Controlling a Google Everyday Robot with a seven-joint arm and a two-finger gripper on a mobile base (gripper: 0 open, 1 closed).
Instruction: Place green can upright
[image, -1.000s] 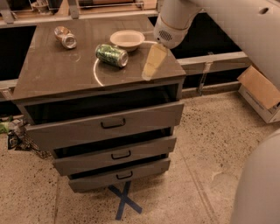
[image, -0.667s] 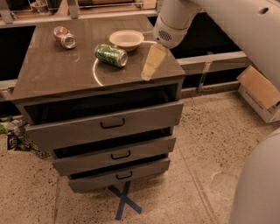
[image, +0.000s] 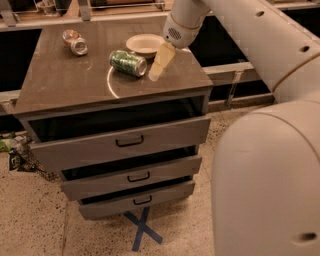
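The green can (image: 128, 63), its mottled body capped by silver ends, lies on its side near the middle of a brown cabinet (image: 65, 85) top. The robot's gripper (image: 157, 70), a pale beige wedge below a rounded white wrist, hangs just right of the can and holds nothing; whether it is open or closed cannot be told. A shallow cream bowl (image: 145, 44) sits behind, and a second can (image: 76, 44) lies at the back left. Three grey drawers (image: 125, 142) stand ajar above a blue tape cross (image: 142, 229) on speckled floor.
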